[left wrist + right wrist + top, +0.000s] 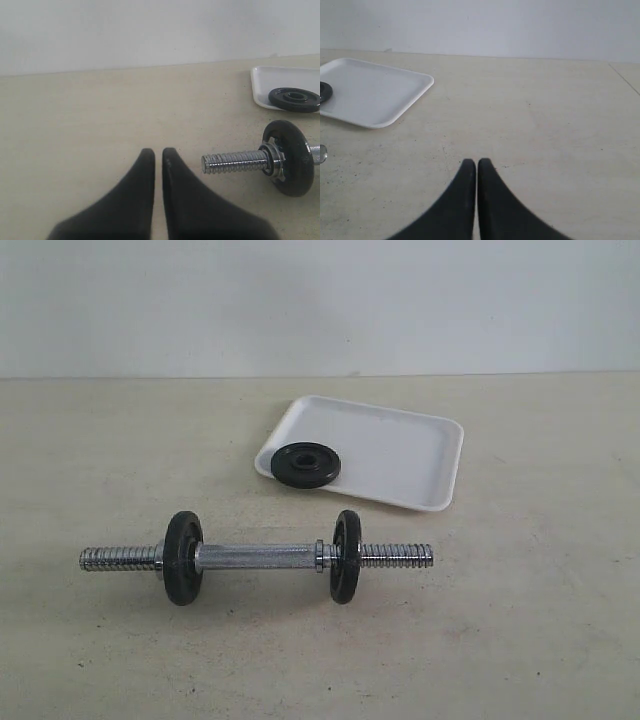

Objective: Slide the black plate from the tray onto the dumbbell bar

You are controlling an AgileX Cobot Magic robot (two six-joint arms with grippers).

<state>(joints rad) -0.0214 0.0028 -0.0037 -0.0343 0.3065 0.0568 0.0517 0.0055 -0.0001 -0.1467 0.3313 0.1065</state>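
The glossy black plate [305, 464] lies flat at the near-left corner of the white tray [400, 445]. In front of the tray the dumbbell bar [258, 557] rests on the table, two dark discs on it and both threaded ends bare. Neither gripper shows in the exterior view. The left wrist view has my left gripper [158, 152] shut and empty, high over bare table to the left of the bar's threaded end [232, 163], with the black plate [294, 99] and the tray [270, 82] farther off. My right gripper [477, 162] is shut and empty over bare table, well apart from the tray [375, 92].
A pale beige table [520, 620] carries everything, backed by a white wall [320, 300]. Only a sliver of the black plate [324, 92] shows at the edge of the right wrist view.
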